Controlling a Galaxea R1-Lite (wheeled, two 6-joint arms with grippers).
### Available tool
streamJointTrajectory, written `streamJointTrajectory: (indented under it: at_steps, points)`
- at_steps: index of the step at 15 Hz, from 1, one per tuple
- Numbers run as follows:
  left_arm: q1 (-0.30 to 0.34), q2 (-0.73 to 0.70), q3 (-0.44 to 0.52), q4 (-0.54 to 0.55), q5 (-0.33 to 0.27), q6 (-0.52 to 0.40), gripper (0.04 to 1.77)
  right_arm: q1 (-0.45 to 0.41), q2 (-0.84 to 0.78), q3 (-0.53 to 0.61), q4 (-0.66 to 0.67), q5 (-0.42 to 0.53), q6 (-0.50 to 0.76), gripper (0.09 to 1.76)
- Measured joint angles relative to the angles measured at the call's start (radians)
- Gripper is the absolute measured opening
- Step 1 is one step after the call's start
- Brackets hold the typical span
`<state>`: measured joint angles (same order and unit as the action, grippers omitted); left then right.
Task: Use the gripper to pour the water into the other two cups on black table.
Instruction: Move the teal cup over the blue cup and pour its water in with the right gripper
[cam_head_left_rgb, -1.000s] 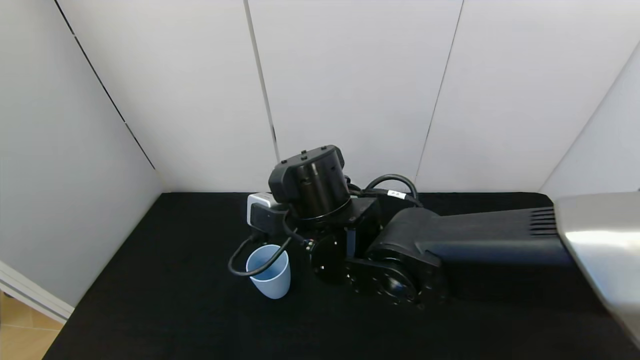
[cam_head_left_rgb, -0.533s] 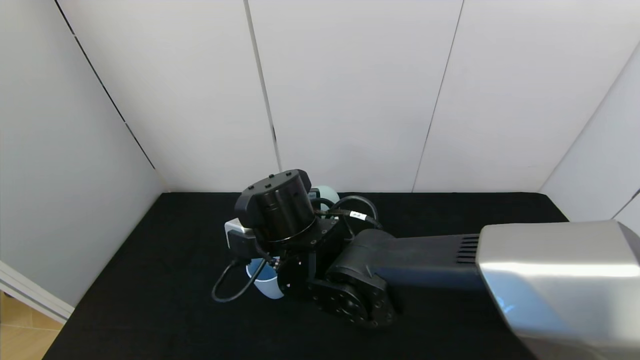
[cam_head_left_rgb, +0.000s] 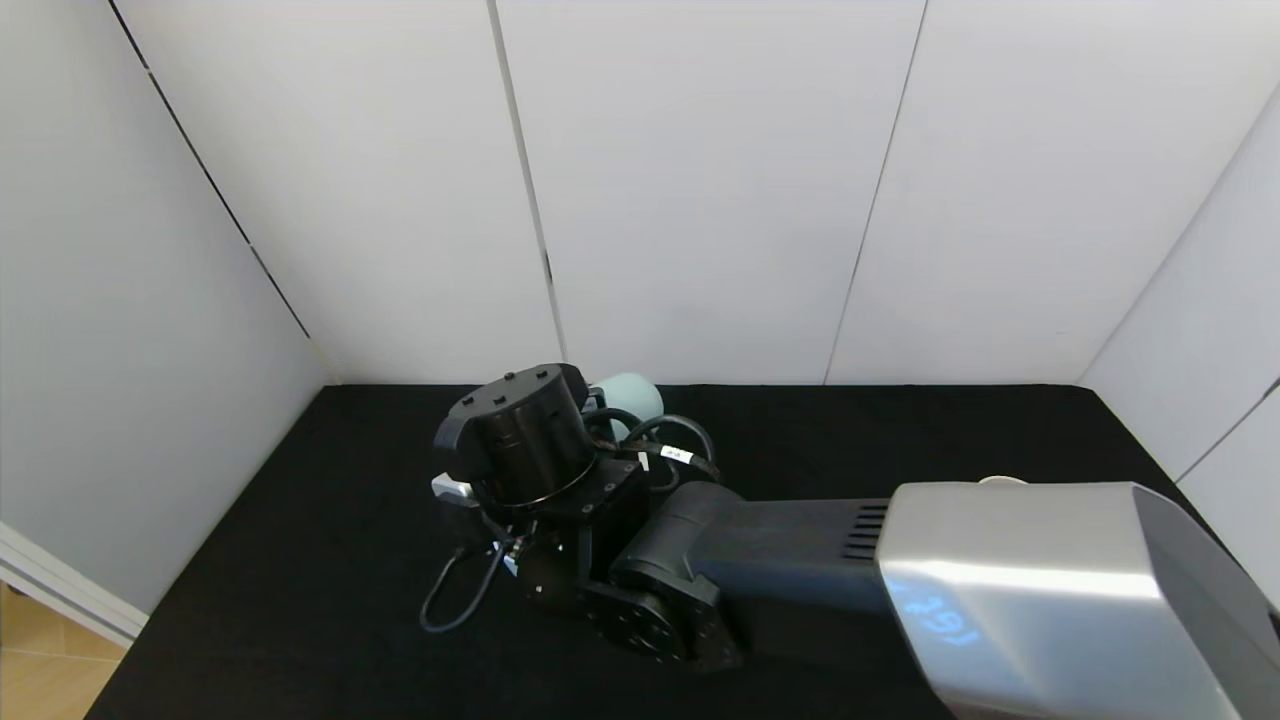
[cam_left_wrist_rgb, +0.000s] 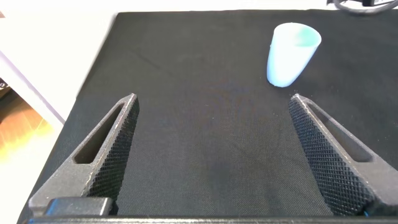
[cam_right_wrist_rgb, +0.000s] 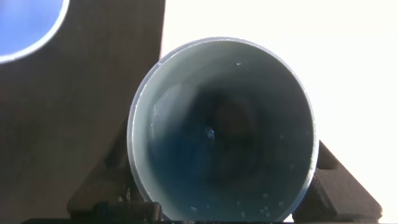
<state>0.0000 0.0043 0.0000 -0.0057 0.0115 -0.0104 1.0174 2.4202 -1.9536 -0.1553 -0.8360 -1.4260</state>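
Note:
My right gripper (cam_right_wrist_rgb: 221, 155) is shut on the teal-green tumbler (cam_right_wrist_rgb: 221, 127), and the right wrist view looks straight into its mouth. Faint droplets of water (cam_right_wrist_rgb: 210, 132) glint inside. In the head view the tumbler (cam_head_left_rgb: 625, 392) pokes out tilted behind the wrist, and the fingers are hidden. The light blue cup (cam_left_wrist_rgb: 292, 53) stands on the black table (cam_left_wrist_rgb: 205, 62); its rim (cam_right_wrist_rgb: 25, 25) shows beside the tumbler's mouth. The arm hides most of it in the head view. Of the cream cup only a rim (cam_head_left_rgb: 1000, 481) shows. My left gripper (cam_left_wrist_rgb: 212, 99) is open and empty, well above the table.
White panel walls (cam_head_left_rgb: 700, 200) enclose the table at the back and sides. My right arm's black and silver link (cam_head_left_rgb: 1000, 600) lies across the table's right front. A loose black cable loop (cam_head_left_rgb: 450, 600) hangs by the wrist. The table's left edge (cam_left_wrist_rgb: 93, 81) is near my left gripper.
My right arm has swung left and forward. The teal-green tumbler has come into sight behind the wrist. The light blue cup is now covered by the arm in the head view.

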Motion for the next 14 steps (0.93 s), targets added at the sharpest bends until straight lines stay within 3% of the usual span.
streamJointTrajectory:
  at_steps: [10,14]
  points:
    - [0.000,0.000,0.000,0.000,0.000,0.000,1.72,0.003,0.052,-0.023,-0.037,-0.098,-0.241,1.23]
    - [0.000,0.000,0.000,0.000,0.000,0.000,1.72,0.003,0.079,-0.024,-0.274,-0.103,-0.428,1.23]
